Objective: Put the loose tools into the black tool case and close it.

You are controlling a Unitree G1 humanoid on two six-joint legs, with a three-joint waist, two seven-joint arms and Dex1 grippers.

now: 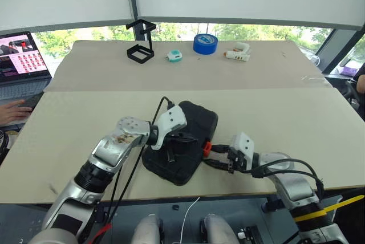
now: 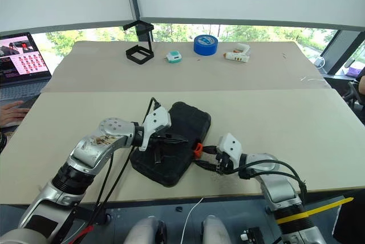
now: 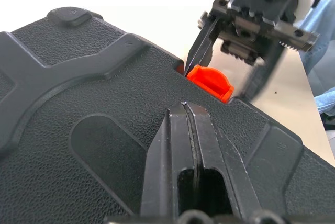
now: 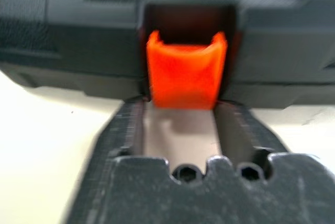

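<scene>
The black tool case [image 1: 194,121] lies closed on the near part of the table, with its orange latch [image 1: 207,147] on the side facing my right arm. My left gripper [image 3: 187,110] is shut, and its tips rest on the textured lid just behind the latch. My right gripper [image 4: 180,110] is open and level with the latch [image 4: 186,72], one finger to each side of it and the tips at the case's edge. I cannot tell whether they touch it. The loose tools are out of view.
At the table's far side stand a black wire-frame stand [image 1: 141,41], a small teal-and-white object [image 1: 174,56], a big blue tape roll [image 1: 205,43] and a white glue gun [image 1: 238,54]. A laptop [image 1: 20,59] with a person's hand [image 1: 12,112] on it sits at the far left.
</scene>
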